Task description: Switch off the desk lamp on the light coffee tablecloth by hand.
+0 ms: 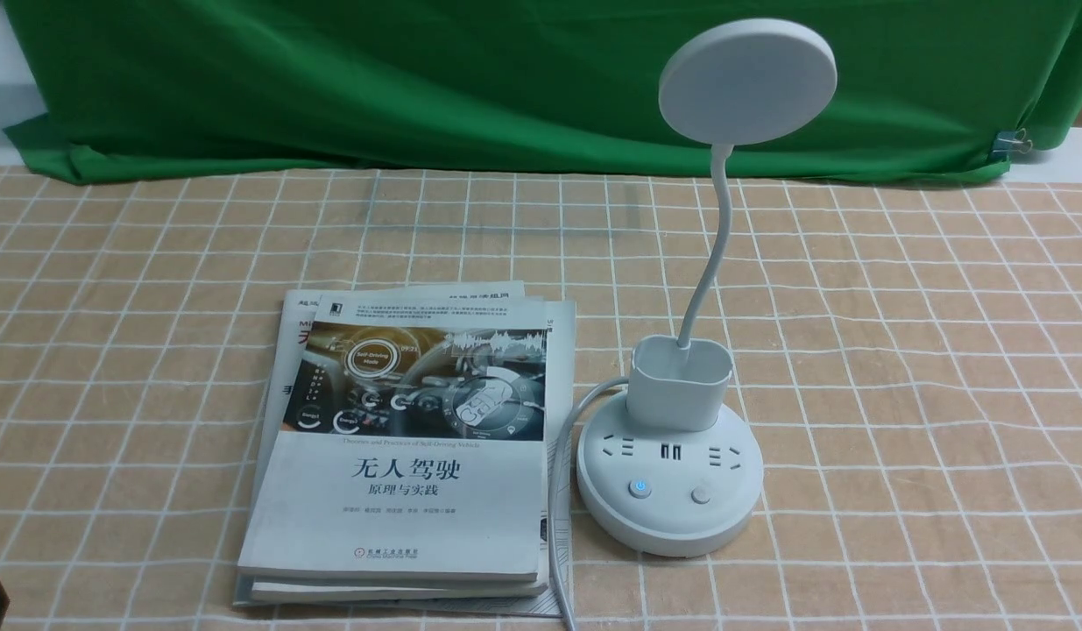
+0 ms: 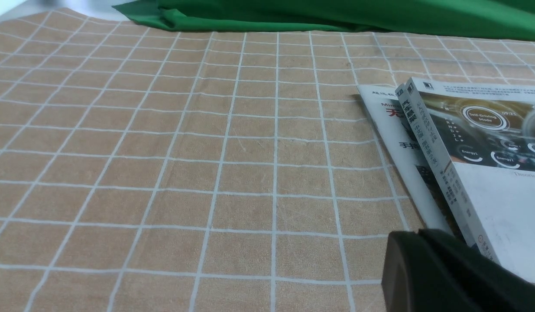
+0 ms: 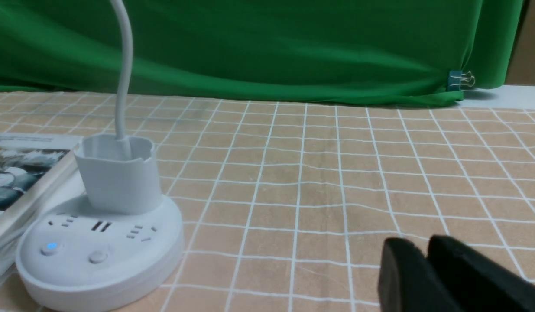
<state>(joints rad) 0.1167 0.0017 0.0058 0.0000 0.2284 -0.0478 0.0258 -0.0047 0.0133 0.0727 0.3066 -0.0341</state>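
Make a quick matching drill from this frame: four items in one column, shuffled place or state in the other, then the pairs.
Items:
1. desk lamp
2. stack of books
3. left button
4. green cloth

Descriptions:
A. glowing blue
B. draped along the far edge of the light coffee tablecloth
C. stands to the right of the books, head raised
D. lies flat, to the left of the lamp base

Pairs: 1-C, 2-D, 3-A, 4-B
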